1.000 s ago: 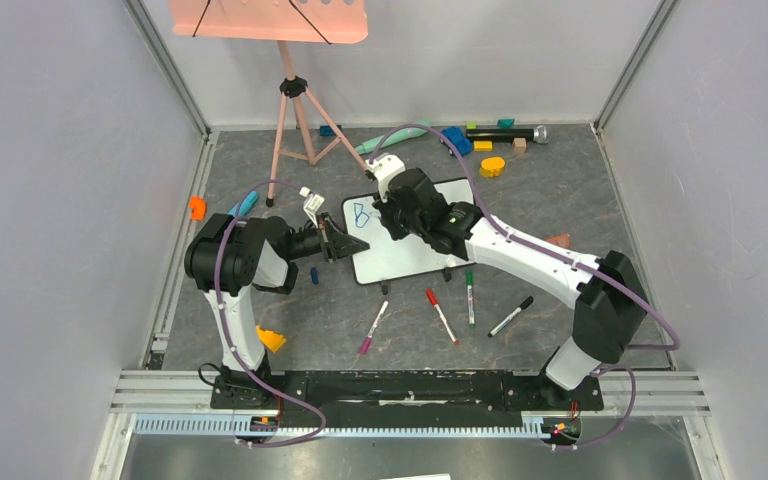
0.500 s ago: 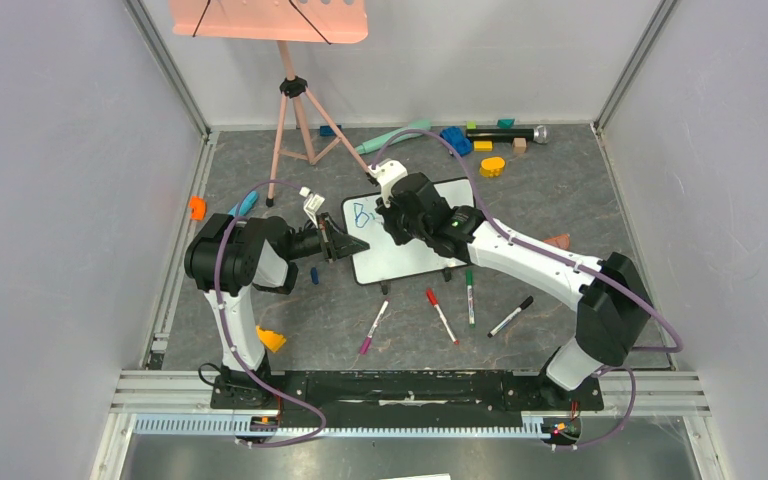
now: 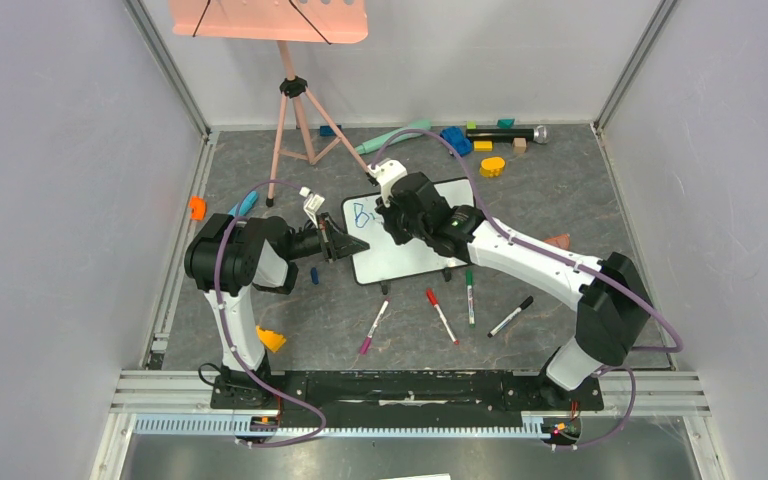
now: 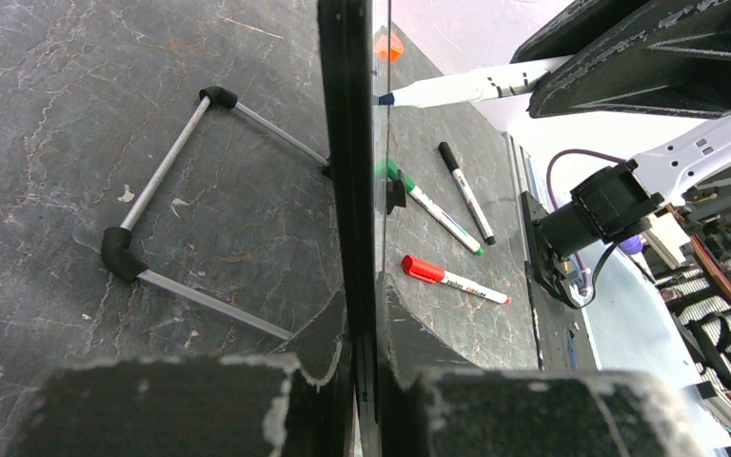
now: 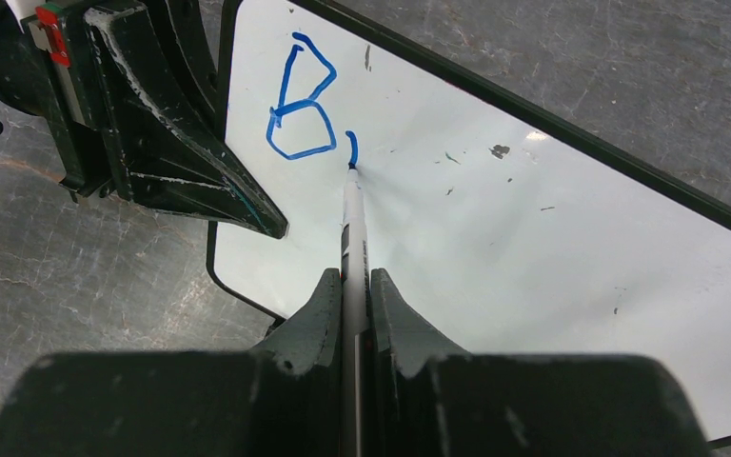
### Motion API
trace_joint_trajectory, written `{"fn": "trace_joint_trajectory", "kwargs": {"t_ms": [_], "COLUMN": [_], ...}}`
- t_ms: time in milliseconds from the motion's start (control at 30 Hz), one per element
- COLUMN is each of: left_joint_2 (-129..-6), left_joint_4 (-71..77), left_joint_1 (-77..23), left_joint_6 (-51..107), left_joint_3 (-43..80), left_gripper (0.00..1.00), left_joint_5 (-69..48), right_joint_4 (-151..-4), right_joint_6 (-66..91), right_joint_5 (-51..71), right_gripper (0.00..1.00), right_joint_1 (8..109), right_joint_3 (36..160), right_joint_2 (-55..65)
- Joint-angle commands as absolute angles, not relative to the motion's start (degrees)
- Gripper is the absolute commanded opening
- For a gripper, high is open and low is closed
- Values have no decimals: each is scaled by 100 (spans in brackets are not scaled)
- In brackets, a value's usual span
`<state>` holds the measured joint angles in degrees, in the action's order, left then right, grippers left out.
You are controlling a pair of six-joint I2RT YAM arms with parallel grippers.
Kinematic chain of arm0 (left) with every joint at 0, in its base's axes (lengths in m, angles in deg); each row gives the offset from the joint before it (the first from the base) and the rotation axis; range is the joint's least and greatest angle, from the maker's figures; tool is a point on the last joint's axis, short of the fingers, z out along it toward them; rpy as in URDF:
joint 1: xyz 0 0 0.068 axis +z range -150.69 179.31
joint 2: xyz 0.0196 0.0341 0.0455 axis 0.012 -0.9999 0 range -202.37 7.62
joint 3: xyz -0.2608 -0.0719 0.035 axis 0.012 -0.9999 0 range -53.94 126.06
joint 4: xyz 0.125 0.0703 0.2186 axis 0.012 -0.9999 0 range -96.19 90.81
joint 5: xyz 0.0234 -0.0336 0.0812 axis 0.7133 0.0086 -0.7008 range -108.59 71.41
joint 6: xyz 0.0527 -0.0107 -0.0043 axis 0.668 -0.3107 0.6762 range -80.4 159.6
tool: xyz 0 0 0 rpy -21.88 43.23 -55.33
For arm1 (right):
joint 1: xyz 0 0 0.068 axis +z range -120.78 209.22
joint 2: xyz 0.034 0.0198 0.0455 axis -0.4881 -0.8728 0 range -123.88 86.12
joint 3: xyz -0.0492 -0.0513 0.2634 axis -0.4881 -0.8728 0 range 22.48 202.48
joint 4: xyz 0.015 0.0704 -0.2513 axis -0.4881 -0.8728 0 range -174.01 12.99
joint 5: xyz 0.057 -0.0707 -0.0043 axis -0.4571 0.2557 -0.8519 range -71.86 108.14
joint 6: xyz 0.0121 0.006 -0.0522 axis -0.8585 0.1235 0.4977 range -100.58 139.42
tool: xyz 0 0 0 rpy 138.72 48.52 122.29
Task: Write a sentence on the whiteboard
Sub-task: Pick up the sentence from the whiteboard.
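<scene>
Right wrist view: right gripper [image 5: 352,286] is clamped tight on a blue marker [image 5: 353,224]. The barrel runs straight out from the jaws, and the tip touches the whiteboard [image 5: 552,248] just right of the blue "B", at the foot of a short fresh stroke. That's all there is of the sentence [image 5: 302,105]. Blank board lies rightward of the tip, so writing likely heads that way. Left gripper [image 4: 362,376] is closed on the board's left edge, steadying it.

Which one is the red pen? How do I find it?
Find the whiteboard in the middle. The red pen lies just below it in the top view, second from the left in a row of four. It sits between the purple pen and the green pen, and its cap is red.
</scene>
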<state>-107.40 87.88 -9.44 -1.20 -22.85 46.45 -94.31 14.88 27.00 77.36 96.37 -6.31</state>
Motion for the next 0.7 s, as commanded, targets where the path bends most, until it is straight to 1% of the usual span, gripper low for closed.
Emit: {"fn": "trace_joint_trajectory", "kwargs": {"t_ms": [0,667], "left_joint_2": [-10901,-10900], "left_joint_4": [9002,9002], "left_joint_1": [-929,-921], "left_joint_6": [818,823], "left_joint_3": [-2393,-2394], "left_gripper": [2,2], "left_joint_5": [4479,4487], "right_joint_4": [-9477,-9510], "right_joint_6": [1646,1687], "right_joint_5": [3068,3268], "right_gripper": [0,0], "right_joint_1": [7633,7528], "right_joint_3": [9941,10090], "right_joint_2": [-769,-767]}}
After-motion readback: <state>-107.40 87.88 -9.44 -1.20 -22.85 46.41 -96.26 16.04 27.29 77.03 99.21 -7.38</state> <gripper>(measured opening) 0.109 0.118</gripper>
